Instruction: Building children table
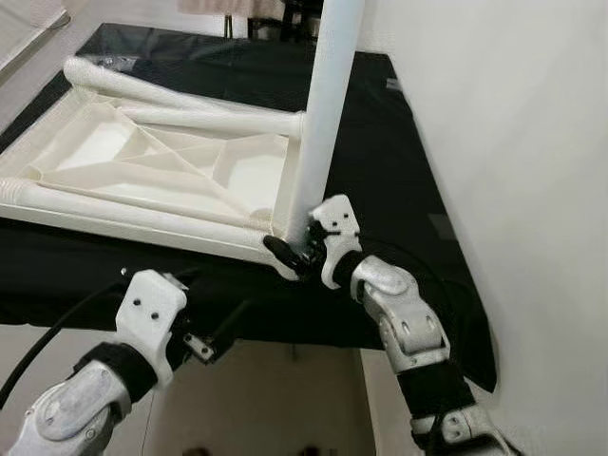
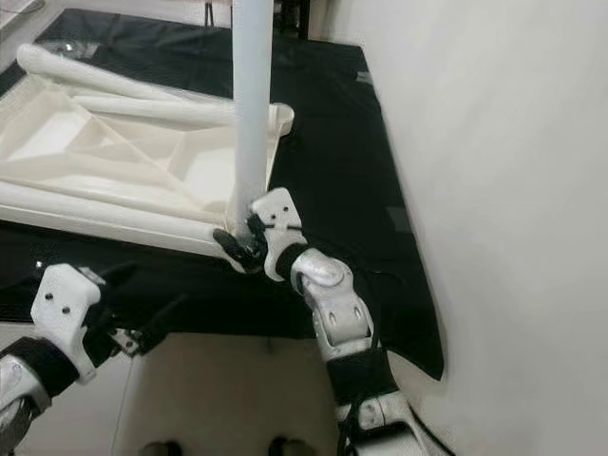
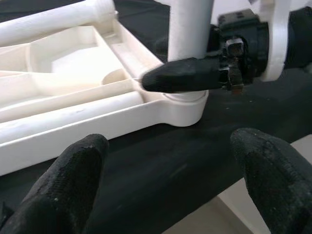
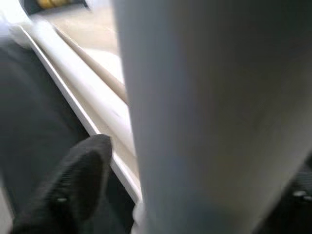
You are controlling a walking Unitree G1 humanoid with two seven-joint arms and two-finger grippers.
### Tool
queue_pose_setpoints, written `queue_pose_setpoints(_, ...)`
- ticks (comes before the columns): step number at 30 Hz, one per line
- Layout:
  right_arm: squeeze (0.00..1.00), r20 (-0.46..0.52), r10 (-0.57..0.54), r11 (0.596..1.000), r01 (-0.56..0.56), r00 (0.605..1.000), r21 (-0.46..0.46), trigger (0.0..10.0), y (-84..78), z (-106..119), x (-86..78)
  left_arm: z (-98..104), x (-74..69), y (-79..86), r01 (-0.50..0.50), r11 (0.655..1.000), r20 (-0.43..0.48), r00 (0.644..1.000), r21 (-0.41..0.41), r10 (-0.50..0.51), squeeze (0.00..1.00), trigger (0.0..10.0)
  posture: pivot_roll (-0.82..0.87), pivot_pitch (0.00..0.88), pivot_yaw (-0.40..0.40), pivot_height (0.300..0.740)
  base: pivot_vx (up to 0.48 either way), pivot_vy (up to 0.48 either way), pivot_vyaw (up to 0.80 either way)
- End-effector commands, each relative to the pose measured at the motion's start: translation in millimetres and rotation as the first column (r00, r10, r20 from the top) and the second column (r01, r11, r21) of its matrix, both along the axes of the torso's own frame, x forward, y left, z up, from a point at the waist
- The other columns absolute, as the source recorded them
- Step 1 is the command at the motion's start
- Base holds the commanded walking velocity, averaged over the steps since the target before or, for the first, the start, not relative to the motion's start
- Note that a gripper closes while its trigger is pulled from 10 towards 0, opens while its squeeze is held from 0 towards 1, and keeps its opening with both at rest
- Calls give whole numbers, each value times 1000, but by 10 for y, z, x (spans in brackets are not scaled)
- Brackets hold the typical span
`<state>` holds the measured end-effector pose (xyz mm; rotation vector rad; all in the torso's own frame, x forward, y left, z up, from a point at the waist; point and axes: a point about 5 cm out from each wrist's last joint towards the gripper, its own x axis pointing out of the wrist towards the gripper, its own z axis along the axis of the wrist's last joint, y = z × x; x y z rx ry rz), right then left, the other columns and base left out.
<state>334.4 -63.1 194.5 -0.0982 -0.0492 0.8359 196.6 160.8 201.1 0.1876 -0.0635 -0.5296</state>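
One upright table leg (image 1: 323, 123) is inside the open right claw (image 1: 302, 249) at the tabletop (image 1: 142, 157) corner — left claw (image 3: 170, 180) spread.

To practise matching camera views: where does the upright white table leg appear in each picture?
Left eye: table leg, right of centre, the right claw at its base.
Right eye: left of centre.
Left wrist: top centre.
Right wrist: blurred, close, centre and right.
Shared landmark: the tabletop's corner socket.
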Motion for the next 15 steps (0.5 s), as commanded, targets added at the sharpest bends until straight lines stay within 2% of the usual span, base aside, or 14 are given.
queue_pose_setpoints(1, 957, 39, 60, 998, -60, 997, 24, 10000, 42, 106, -17, -26, -17, -33, 23, 1000, -15, 1000, -14, -23, 0, 10000, 153, 212, -126, 740, 0, 0, 0)
queue_pose_setpoints(2, 0, 77, 195, 979, -199, 978, 47, 10000, 62, 251, -44, -28, -17, -34, 25, 1000, -17, 1000, -13, -25, 0, 10000, 164, 212, -123, 740, 0, 0, 0)
queue_pose_setpoints(4, 0, 121, 449, 892, -451, 885, -14, 10000, 55, 419, -94, -24, -27, -34, 24, 1000, -16, 1000, -10, -25, 0, 10000, 177, 208, -137, 740, 0, 0, 0)
queue_pose_setpoints(5, 0, 121, 449, 892, -451, 885, -14, 10000, 55, 419, -94, -24, -27, -34, 24, 1000, -16, 1000, -10, -25, 0, 10000, 177, 208, -137, 740, 0, 0, 0)
queue_pose_setpoints(7, 0, 94, 552, 834, -547, 829, -73, 10000, 12, 424, -62, -27, -36, -29, 18, 1000, -15, 1000, -10, -18, 0, 10000, 180, 206, -141, 740, 0, 0, 0)
queue_pose_setpoints(9, 0, 94, 552, 834, -547, 829, -73, 10000, 12, 424, -62, -27, -36, -29, 18, 1000, -15, 1000, -10, -18, 0, 10000, 180, 206, -141, 740, 0, 0, 0)
queue_pose_setpoints(12, 0, 78, 568, 823, -564, 819, -67, 10000, -33, 456, 60, -26, -47, -25, 11, 1000, -13, 1000, -9, -11, 0, 10000, 190, 206, -151, 740, 0, 0, 0)
queue_pose_setpoints(13, 0, 75, 571, 821, -569, 817, -49, 4902, -47, 493, 108, -26, -51, -27, 10, 1000, -13, 1000, -10, -10, 0, 10000, 191, 207, -155, 740, 0, 0, 0)
queue_pose_setpoints(14, 0, 75, 571, 821, -569, 817, -49, 4902, -47, 493, 108, -26, -51, -27, 10, 1000, -13, 1000, -10, -10, 0, 10000, 191, 207, -155, 740, 0, 0, 0)
queue_pose_setpoints(15, 0, 74, 570, 822, -569, 818, -39, 0, -56, 519, 147, -28, -54, -29, 9, 1000, -13, 1000, -10, -9, 0, 10000, 191, 207, -155, 740, 0, 0, 0)
